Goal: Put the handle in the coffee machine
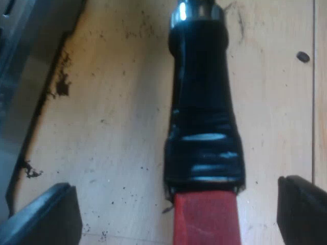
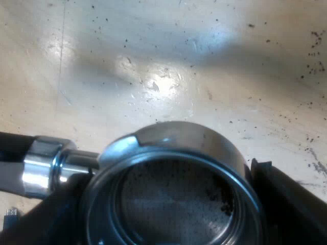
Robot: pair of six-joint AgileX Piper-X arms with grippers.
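Observation:
The holder's dark handle (image 1: 202, 102) runs down to its red end (image 1: 207, 219) over the wooden table. My left gripper (image 1: 176, 217) is open, its fingers (image 1: 46, 217) standing apart on either side of the red end without touching it. The holder's metal basket (image 2: 173, 199) faces up, with a dusting of coffee grounds inside and its chrome neck (image 2: 43, 166) leading off to the handle. My right gripper (image 2: 168, 209) is shut on the basket, with a black finger (image 2: 288, 199) pressed against each side of the rim.
A grey metal edge of the machine's base (image 1: 20, 87) lies beside the handle. Coffee grounds (image 1: 62, 84) are scattered over the pale wooden table (image 2: 168, 66).

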